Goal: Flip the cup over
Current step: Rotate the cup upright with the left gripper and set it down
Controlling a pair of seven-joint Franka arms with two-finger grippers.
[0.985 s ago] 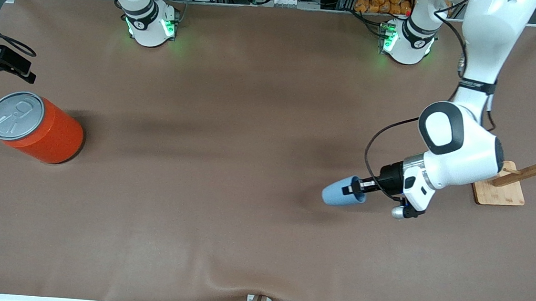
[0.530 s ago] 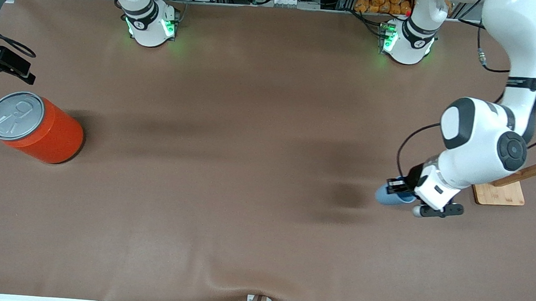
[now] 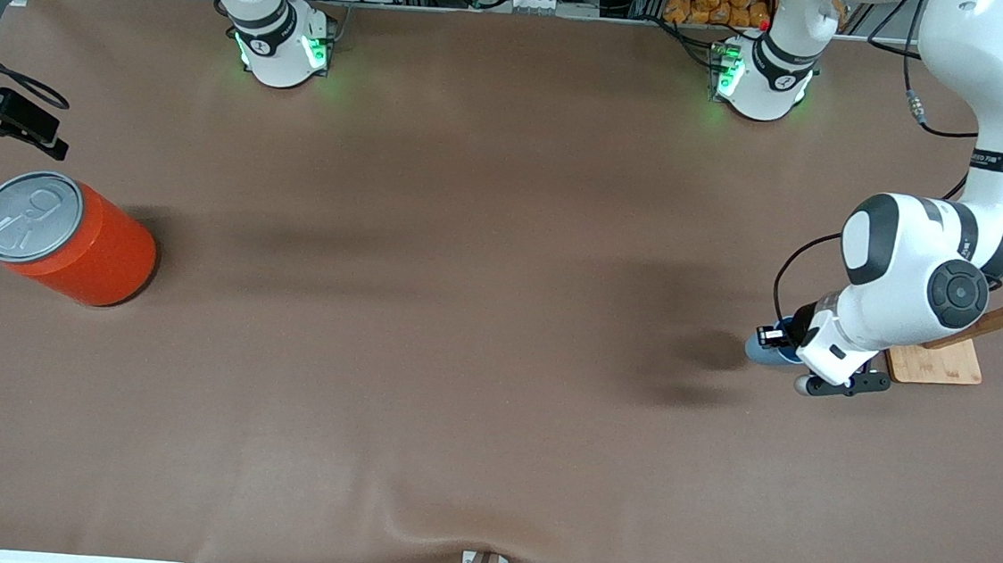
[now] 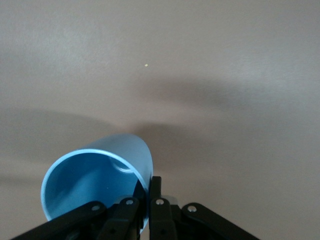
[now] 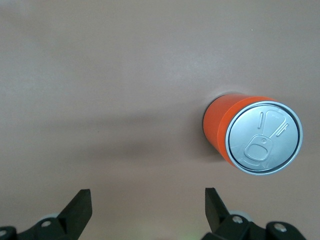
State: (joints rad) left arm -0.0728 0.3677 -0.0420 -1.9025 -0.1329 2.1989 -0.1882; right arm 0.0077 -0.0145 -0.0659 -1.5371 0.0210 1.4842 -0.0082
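The light-blue cup [image 3: 763, 349] is held in the air by my left gripper [image 3: 774, 339], over the table beside the wooden stand's base at the left arm's end. Most of the cup is hidden under the wrist in the front view. In the left wrist view the cup [image 4: 95, 180] is tilted on its side with its darker blue open mouth facing the camera. My left gripper [image 4: 148, 187] is shut on the cup's wall, one finger inside the rim and one outside. My right gripper [image 5: 147, 207] is open and empty, high above the table near the orange can; it shows at the table edge in the front view.
A big orange can [image 3: 66, 238] with a grey pull-tab lid stands upright at the right arm's end, also in the right wrist view [image 5: 255, 137]. A wooden stand with pegs [image 3: 939, 352] sits beside the left gripper. My black right gripper juts in at the table edge above the can.
My left gripper has carried the cup toward the left arm's end of the table, up to the wooden stand, and its wrist has turned. The can and the right arm have not moved.
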